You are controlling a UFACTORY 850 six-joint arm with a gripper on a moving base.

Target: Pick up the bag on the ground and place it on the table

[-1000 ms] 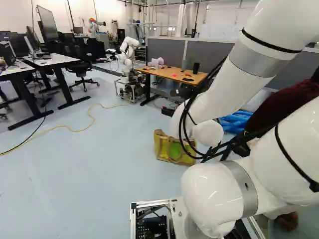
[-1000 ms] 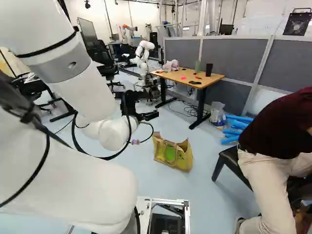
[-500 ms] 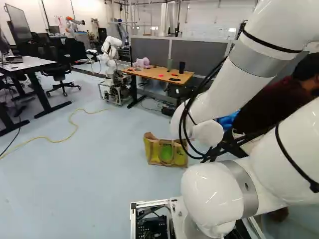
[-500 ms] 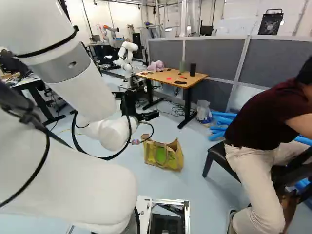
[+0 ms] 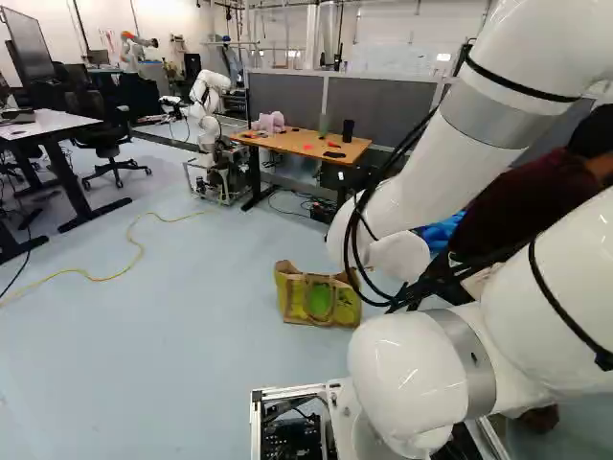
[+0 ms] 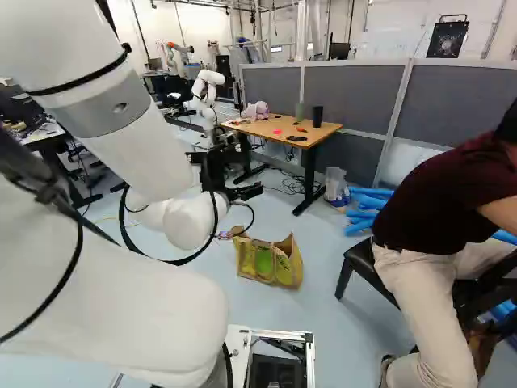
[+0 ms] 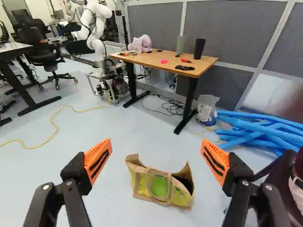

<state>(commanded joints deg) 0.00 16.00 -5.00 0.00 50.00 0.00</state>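
While the bag stands on the floor, the end effector faces it — fingers wide apart.

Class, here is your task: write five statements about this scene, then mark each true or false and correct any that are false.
1. The bag stands on the floor. True.
2. The gripper is shut on the bag. False: the gripper's fingers stand wide apart, with nothing held.
3. A pink toy sits on the wooden table. True.
4. The blue tubes lie on the table. False: the blue tubes are on the floor.
5. A yellow cable lies on the floor. True.
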